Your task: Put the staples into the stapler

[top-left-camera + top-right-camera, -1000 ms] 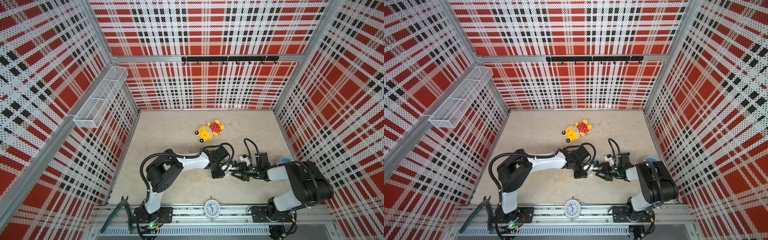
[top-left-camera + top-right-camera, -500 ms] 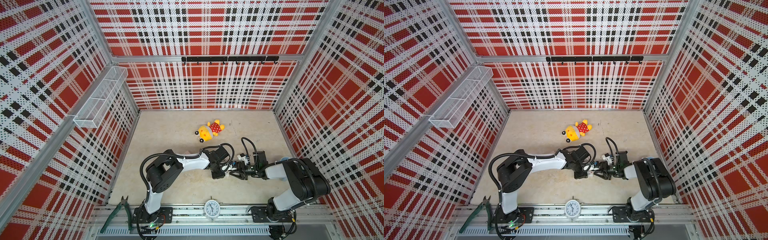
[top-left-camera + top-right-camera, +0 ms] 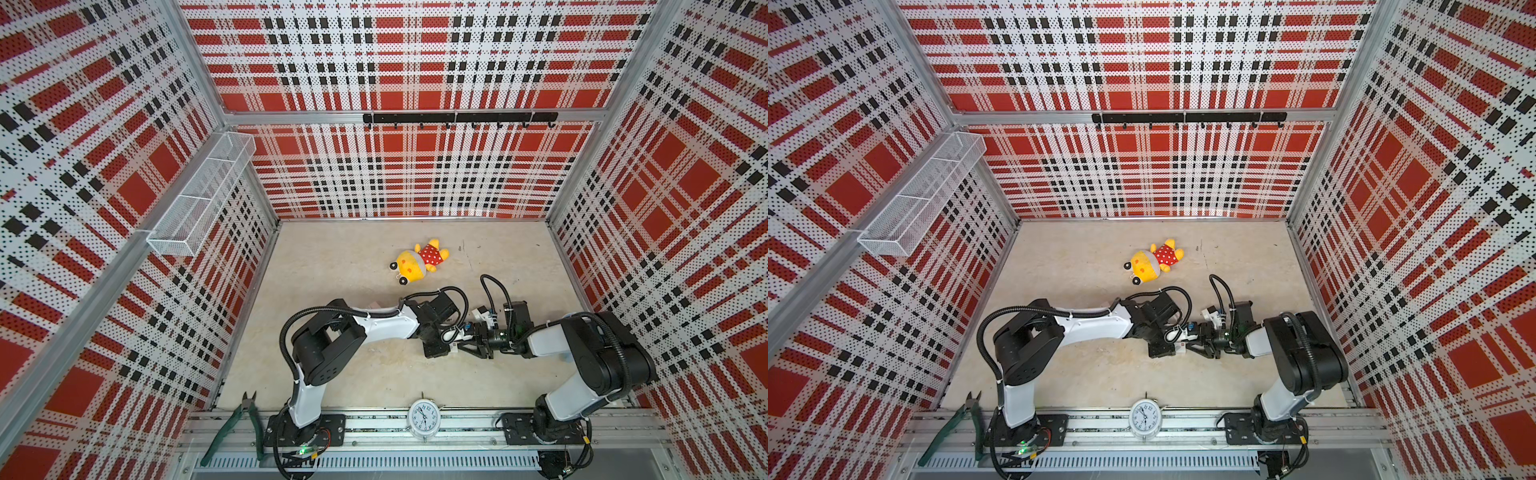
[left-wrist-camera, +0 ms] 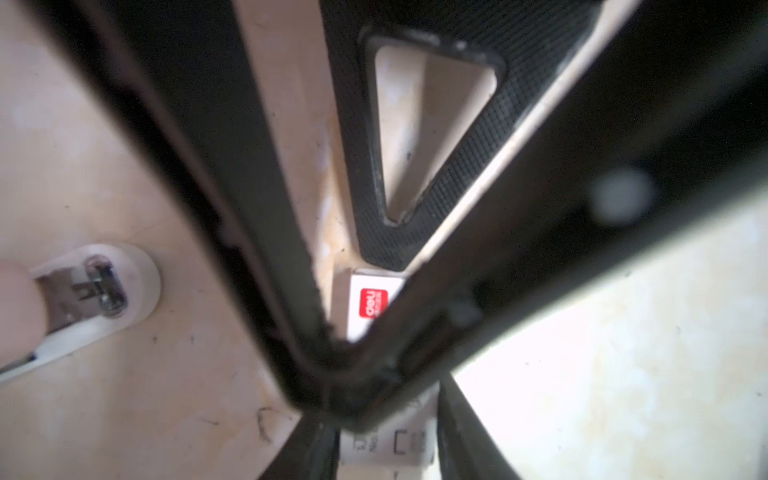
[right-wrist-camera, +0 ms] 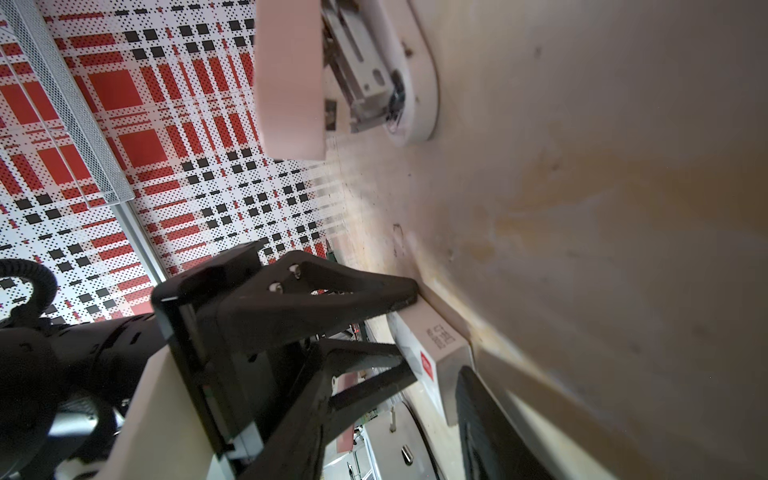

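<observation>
1. Your left fingers pinch the white box lying on the worktop
2. Your right fingers stand spread around the same box; you cannot tell whether they grip
3. The stapler lies open nearby; the staples are hidden

Top views overhead — steep, wrist views close

The stapler lies on the beige table near its middle, a little to the left. It stands open, its pale pink top lifted off the rounded white base. Between them show the silvery magazine rail and the anvil plate.
</observation>
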`<state>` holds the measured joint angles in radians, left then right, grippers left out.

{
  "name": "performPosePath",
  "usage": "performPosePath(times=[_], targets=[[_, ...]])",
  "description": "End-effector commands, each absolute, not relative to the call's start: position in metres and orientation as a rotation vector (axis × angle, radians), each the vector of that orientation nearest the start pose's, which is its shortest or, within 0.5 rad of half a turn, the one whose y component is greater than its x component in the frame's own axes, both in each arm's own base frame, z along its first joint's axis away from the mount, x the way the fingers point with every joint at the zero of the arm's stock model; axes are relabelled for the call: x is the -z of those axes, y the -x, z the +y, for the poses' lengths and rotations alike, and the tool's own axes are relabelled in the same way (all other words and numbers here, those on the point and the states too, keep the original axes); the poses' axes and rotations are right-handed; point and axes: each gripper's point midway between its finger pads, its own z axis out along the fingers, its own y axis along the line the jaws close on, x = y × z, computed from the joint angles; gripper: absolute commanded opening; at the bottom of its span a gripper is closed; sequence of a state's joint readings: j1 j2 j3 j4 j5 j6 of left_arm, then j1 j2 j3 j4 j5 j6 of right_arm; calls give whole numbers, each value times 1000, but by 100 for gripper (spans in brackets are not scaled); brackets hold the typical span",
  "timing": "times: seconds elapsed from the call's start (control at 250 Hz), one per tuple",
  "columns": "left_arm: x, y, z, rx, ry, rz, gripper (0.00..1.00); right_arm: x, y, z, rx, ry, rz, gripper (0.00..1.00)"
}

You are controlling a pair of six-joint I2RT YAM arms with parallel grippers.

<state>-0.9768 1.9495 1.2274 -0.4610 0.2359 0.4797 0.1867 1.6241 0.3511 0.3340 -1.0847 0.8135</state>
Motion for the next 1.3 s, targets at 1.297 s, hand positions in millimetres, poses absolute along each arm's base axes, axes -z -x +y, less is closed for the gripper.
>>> performPosePath(times=[1.297], targets=[[-4, -185, -380, 464, -2045, 2008, 43, -48, -219, 207, -1777, -160, 2599, 50]])
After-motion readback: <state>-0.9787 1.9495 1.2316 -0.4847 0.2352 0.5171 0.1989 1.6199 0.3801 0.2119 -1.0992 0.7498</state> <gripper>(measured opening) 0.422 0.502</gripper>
